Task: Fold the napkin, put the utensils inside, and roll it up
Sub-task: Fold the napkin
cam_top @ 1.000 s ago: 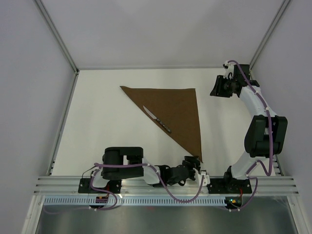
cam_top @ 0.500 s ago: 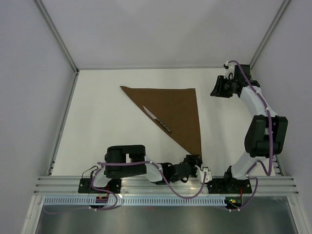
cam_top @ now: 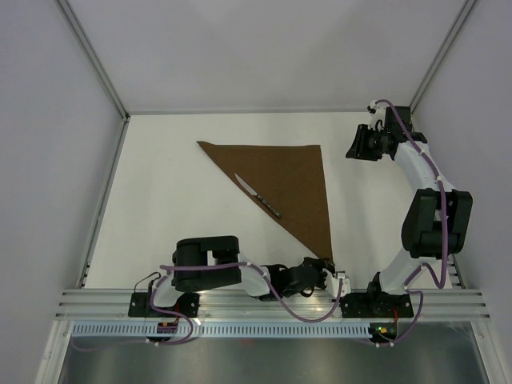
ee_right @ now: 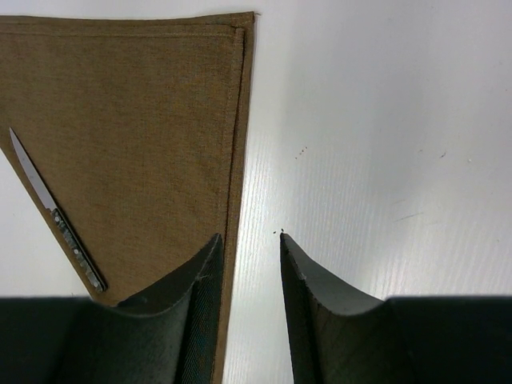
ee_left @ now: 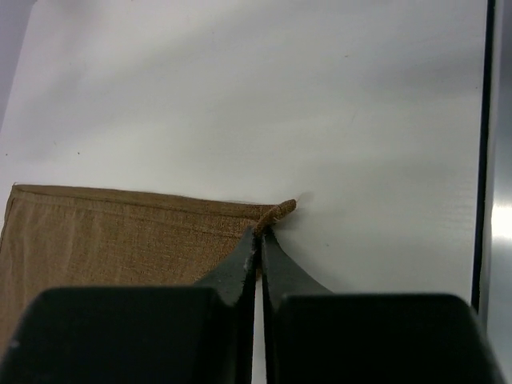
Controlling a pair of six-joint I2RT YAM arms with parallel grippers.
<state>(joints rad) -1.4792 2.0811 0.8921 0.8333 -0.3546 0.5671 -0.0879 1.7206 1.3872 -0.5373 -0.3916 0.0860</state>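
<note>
The napkin [cam_top: 288, 180] lies folded into a triangle near the middle of the table [cam_top: 160, 208]. One short side runs along the far edge, the other runs toward the near edge, and the long side slants from far left to near right. Its sharpest corner points at the near edge.

The knife [cam_top: 258, 196] lies right along that slanted side, with its long axis parallel to it. The blade tip points toward the far left corner and the dark handle toward the near right corner. In the right wrist view the knife [ee_right: 60, 224] sits on the very edge of the cloth; whether the blade hangs over bare table cannot be told.

The left gripper [ee_left: 258, 232] is at the napkin's near corner, its fingers pressed together on the hem, and the tip of the corner curls up just past them. From above, the left gripper [cam_top: 320, 268] is a dark mass that covers this corner. In its wrist view the napkin [ee_left: 120, 240] is cut off at the left edge and hidden below by the gripper body.

The right gripper [ee_right: 250, 240] hangs near the far right corner, fingers spread and holding nothing, above bare table beside the napkin's [ee_right: 144, 120] right side. The near part of that side is hidden behind its fingers.
</note>
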